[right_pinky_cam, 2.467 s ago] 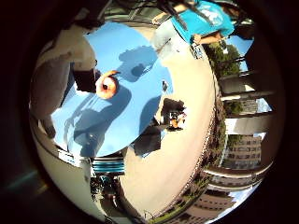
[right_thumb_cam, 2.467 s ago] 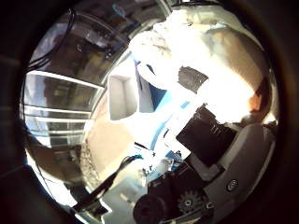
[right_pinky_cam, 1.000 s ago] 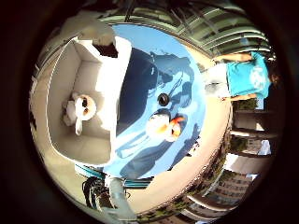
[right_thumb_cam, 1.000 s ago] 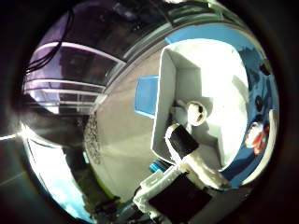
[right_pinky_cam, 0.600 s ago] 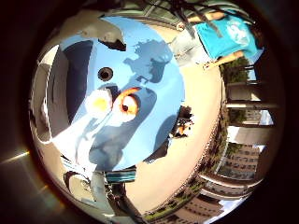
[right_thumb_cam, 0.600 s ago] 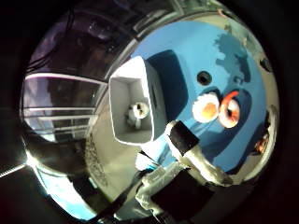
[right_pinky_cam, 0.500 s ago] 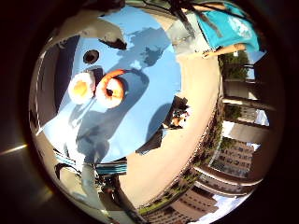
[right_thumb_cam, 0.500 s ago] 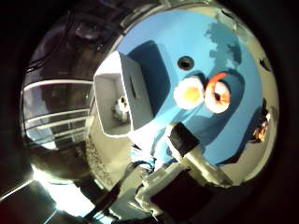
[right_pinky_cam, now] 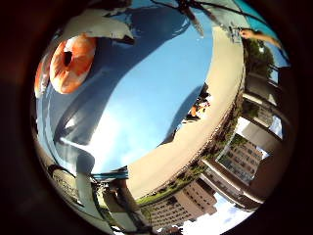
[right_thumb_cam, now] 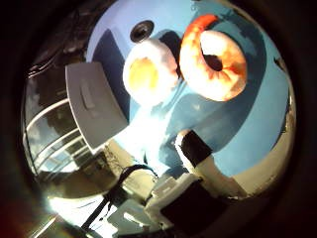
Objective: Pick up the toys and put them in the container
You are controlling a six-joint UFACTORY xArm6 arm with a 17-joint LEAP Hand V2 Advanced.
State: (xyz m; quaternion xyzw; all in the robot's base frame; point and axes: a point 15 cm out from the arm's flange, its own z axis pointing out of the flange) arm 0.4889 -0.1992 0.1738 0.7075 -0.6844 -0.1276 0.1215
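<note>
An orange ring toy (right_thumb_cam: 213, 55) lies on the round blue table (right_thumb_cam: 248, 119), close under the palm. A white and yellow round toy (right_thumb_cam: 151, 71) lies beside it, touching or nearly touching. The white container (right_thumb_cam: 94, 99) stands on the table beside the round toy; its inside is hidden. My hand (right_thumb_cam: 198, 164) shows one white finger with a black tip, fairly straight, above the table near the toys and holding nothing. The right little finger side palm view shows the ring toy (right_pinky_cam: 68, 61) near the picture's left edge.
A small black round hole is in the table beside the round toy. Beyond the table edge are a paved floor (right_pinky_cam: 220, 93), a small object on it (right_pinky_cam: 201, 106) and buildings (right_pinky_cam: 235, 157) further off.
The camera has come down closer to the table. The ring toy and the round toy now fill more of the views. The container's inside, with a white toy in it, is out of sight.
</note>
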